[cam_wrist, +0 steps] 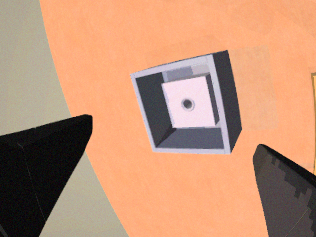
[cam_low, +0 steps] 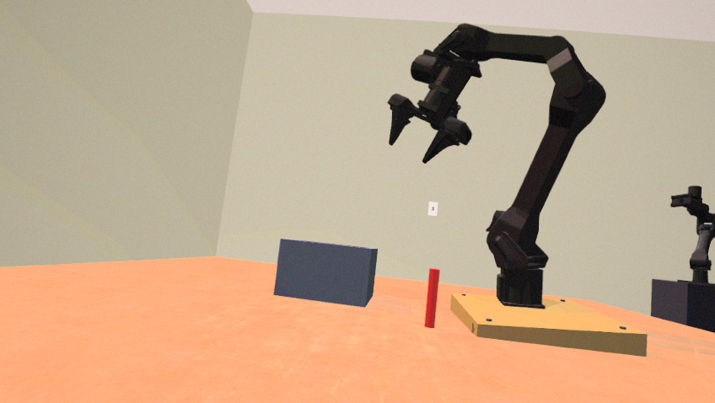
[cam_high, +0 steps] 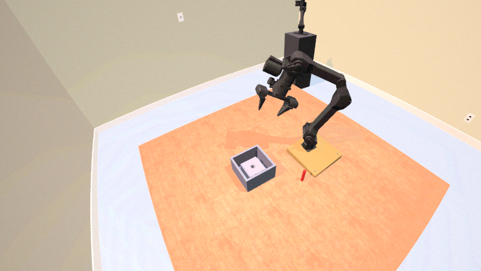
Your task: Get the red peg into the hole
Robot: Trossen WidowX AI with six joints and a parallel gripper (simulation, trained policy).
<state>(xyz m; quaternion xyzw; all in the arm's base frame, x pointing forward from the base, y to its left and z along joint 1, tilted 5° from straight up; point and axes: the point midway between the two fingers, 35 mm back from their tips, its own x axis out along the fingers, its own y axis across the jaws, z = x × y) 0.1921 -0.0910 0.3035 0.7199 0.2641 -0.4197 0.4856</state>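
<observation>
The red peg (cam_high: 303, 175) (cam_low: 432, 298) stands upright on the table, between the open box and the arm's yellow base board. It is not in the wrist view. The open grey box (cam_high: 261, 181) (cam_low: 325, 272) (cam_wrist: 233, 99) stands on the table. At its bottom lies the pale plate (cam_high: 247, 167) (cam_wrist: 199, 89) with a dark round hole (cam_high: 253, 166) (cam_wrist: 187, 104) near its middle, and nothing is in the hole. My gripper (cam_high: 268, 112) (cam_low: 407, 153) (cam_wrist: 172, 131) is open and empty, high above the table, its fingers pointing down at a tilt.
The yellow base board (cam_high: 316, 162) (cam_low: 561, 327) carries the arm and lies close beside the peg. A dark pedestal (cam_high: 300, 45) (cam_low: 668, 300) with another small black arm (cam_high: 302, 16) (cam_low: 703, 240) stands beyond the table (cam_high: 215, 215) (cam_low: 200, 340) (cam_wrist: 115, 59).
</observation>
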